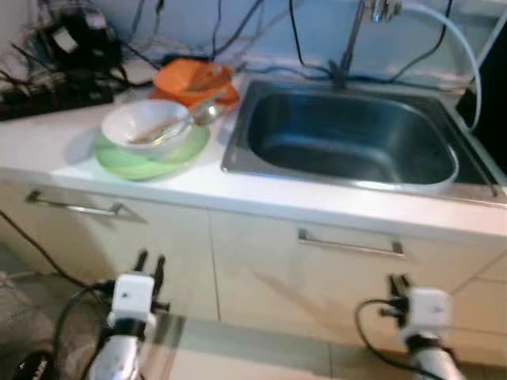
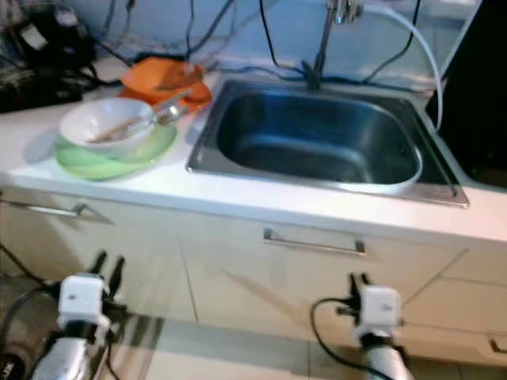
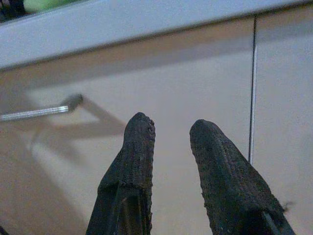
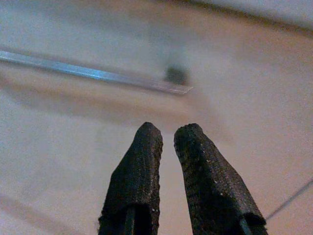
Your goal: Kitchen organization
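White bowl (image 1: 146,124) with utensils sat on green plate (image 1: 150,157) near white surface's (image 1: 261,194) front edge. Left pincer (image 1: 150,261) slightly parted, right pincer (image 1: 398,283) narrow, both empty, low. Careless reach risked toppling stack.

Apart from lettering ending in "UX" on the black round badge at the lower left, no legible text, label, brand, number or sign appears in any view. The dark device (image 1: 75,39) at the upper left of the frame carries a pale patch, too blurred to read. The dishes, sink and cabinet fronts bear no readable markings.
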Robot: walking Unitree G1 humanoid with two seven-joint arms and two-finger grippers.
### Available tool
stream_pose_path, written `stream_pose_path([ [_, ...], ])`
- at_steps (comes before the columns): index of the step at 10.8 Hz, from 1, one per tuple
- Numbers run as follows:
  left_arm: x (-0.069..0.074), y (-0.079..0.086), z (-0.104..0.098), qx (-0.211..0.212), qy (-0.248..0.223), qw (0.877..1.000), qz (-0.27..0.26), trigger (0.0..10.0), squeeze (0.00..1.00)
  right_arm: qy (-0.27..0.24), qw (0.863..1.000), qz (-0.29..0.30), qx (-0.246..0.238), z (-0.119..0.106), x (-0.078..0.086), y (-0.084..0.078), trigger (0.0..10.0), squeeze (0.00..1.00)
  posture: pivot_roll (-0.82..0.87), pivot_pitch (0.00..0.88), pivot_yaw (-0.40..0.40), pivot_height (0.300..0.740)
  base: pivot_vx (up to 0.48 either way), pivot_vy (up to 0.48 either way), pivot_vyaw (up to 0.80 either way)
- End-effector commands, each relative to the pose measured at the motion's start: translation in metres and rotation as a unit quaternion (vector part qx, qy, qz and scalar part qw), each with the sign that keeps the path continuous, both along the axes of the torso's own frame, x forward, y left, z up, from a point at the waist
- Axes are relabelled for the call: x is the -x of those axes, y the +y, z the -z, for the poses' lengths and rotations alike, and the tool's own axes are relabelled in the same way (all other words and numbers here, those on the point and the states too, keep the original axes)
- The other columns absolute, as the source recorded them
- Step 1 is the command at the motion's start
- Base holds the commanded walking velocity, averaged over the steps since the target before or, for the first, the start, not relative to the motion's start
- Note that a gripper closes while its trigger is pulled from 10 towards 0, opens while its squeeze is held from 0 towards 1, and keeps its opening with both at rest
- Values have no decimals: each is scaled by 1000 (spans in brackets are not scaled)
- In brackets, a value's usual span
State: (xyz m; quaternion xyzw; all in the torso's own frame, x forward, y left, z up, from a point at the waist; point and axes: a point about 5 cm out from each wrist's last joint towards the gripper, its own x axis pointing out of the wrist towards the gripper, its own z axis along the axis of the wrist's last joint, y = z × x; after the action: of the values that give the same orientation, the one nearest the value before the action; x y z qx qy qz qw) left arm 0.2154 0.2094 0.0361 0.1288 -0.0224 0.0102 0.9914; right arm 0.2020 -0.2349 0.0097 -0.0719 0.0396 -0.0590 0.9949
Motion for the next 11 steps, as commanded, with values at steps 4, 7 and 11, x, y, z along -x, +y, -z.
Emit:
stream_pose_path([
  [4,-23,-17,-87,-34,-137,990,15,10000,0,-179,984,5,1,-106,-40,10,10000,0,174,73,-42,740,0,0,0],
  [7,-33,-32,-124,-52,-182,981,33,10000,0,-239,971,-17,-22,-155,-63,27,10000,0,197,69,-58,740,0,0,0],
  [11,-73,-54,-153,-69,-190,977,69,10000,0,-215,971,-64,-85,-175,-107,64,10000,0,203,24,-63,740,0,0,0],
])
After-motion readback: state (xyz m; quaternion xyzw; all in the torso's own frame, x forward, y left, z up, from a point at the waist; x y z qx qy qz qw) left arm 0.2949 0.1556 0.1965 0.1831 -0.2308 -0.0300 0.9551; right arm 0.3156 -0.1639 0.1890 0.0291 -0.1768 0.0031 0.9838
